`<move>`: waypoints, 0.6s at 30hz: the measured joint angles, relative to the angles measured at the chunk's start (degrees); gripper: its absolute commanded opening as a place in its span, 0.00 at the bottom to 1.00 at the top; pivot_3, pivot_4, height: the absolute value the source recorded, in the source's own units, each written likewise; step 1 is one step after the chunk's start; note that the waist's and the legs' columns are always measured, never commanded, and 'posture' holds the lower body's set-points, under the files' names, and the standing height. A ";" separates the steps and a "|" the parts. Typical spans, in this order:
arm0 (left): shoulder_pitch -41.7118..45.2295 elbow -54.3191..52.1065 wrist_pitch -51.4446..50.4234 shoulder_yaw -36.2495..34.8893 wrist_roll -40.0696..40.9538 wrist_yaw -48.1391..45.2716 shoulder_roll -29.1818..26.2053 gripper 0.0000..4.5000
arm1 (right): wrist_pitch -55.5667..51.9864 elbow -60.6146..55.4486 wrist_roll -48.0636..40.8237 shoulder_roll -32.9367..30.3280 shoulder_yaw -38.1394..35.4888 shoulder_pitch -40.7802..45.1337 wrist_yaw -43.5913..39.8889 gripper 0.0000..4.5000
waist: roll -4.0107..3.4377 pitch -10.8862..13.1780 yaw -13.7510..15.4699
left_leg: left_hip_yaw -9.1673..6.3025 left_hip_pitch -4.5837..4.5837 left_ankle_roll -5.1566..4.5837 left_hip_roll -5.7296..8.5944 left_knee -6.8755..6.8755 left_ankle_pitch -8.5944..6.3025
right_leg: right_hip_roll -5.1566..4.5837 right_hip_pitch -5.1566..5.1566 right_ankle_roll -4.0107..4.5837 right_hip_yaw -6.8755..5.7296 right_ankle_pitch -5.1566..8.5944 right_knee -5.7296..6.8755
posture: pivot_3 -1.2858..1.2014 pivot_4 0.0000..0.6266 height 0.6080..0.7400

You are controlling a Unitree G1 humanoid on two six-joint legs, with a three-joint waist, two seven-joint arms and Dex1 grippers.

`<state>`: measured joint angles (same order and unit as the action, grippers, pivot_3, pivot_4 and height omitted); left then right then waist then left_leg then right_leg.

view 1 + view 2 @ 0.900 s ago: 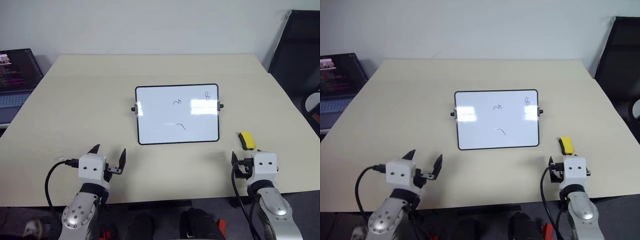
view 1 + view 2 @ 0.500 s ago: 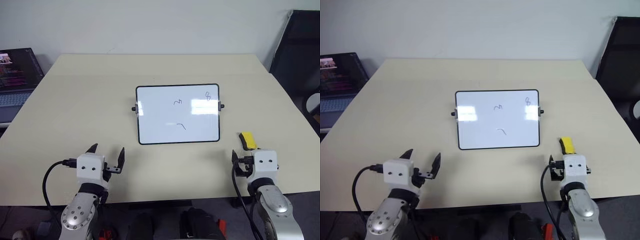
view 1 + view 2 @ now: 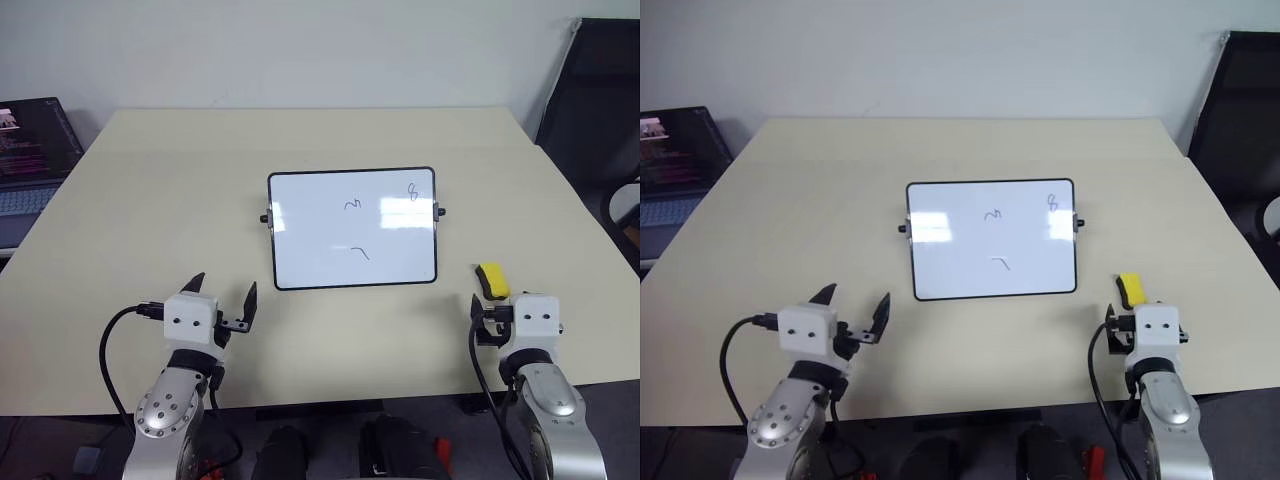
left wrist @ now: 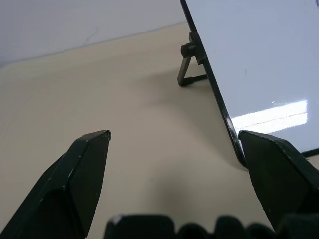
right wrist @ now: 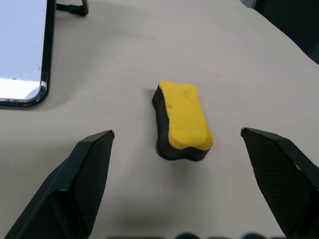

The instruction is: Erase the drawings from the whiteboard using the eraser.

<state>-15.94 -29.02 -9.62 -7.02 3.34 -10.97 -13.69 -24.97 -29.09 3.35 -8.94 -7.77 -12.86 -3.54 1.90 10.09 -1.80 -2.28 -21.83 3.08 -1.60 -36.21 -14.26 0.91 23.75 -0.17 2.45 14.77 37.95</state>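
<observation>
Whiteboard (image 3: pixel 352 228) carries three drawings (image 3: pixel 352 204); one eraser (image 3: pixel 491 280) lies beside; both jaws gape wide, empty.

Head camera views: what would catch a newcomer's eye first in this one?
The whiteboard propped at the middle of the beige table, with three small dark drawings on its glossy face. Next, the yellow eraser lying on the table off the board's right corner, just ahead of the open right gripper. The left gripper hovers open near the table's front edge.
</observation>
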 measured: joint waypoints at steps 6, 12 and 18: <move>5.20 0.77 0.35 0.76 3.77 -6.62 -2.85 1.00 | -0.18 0.33 -0.64 -1.17 -1.26 0.86 -1.06 0.99 | 0.00 0.00 0.11 | 0.01 0.02 -0.01 0.04 -0.05 0.02 | 0.02 -0.03 0.09 0.01 0.05 0.02 | 0.52 0.24 1.00; 18.21 5.96 0.23 5.76 11.95 -20.61 -6.76 1.00 | -2.11 1.16 -2.95 -3.07 -2.41 4.43 -3.55 0.99 | -0.01 -0.02 0.08 | 0.02 0.04 -0.01 0.08 -0.07 0.02 | 0.17 -0.10 -0.18 0.01 -0.11 0.02 | 0.52 0.24 1.00; 24.77 14.13 1.78 14.61 16.27 -36.82 -7.85 1.00 | -4.11 7.19 -5.25 -3.54 -4.16 9.21 -3.85 0.99 | -0.02 -0.02 -0.07 | 0.02 0.05 -0.02 0.05 -0.04 0.02 | 0.30 -0.10 -0.17 0.04 -0.12 0.07 | 0.52 0.24 1.00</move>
<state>8.82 -14.89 -7.84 7.59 19.60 -47.79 -21.54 -29.08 -21.90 -1.90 -12.48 -11.92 -3.64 -7.39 1.88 10.07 -1.87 -2.26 -21.78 3.06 -1.56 -36.26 -14.24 1.21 23.66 -0.35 2.49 14.64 38.02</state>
